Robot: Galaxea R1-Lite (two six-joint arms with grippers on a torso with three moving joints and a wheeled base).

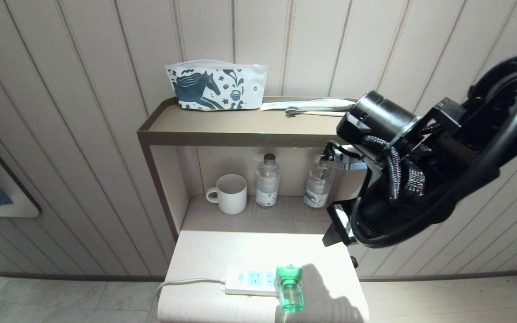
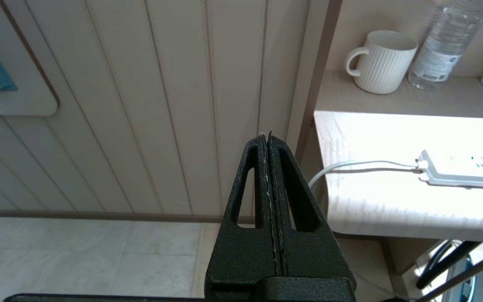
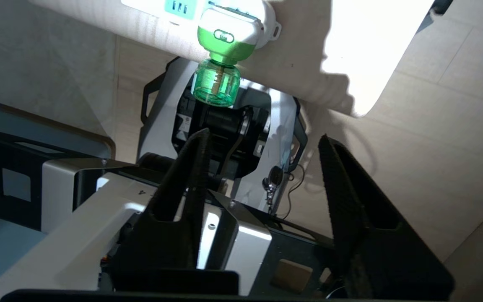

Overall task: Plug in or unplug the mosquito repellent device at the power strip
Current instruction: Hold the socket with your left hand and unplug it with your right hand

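The white power strip [image 1: 248,281] lies near the front edge of the pale table [image 1: 204,255], its cord running off to the left. On the strip's right end sits the mosquito repellent device [image 1: 290,287], its green bottle reaching over the table's front edge. In the right wrist view the device [image 3: 220,54] shows beyond my right gripper [image 3: 262,135], which is open, empty and clear of it. The strip [image 3: 174,6] is cut off at that view's edge. My left gripper [image 2: 266,136] is shut and parked low, left of the table, with the strip's cord end [image 2: 463,170] to its side.
A white ribbed mug [image 1: 231,193] and two clear water bottles [image 1: 267,179] [image 1: 319,184] stand on the shelf behind the table. A horse-print pouch [image 1: 216,87] and a packet [image 1: 308,105] lie on the top shelf. My right arm [image 1: 420,170] fills the right side.
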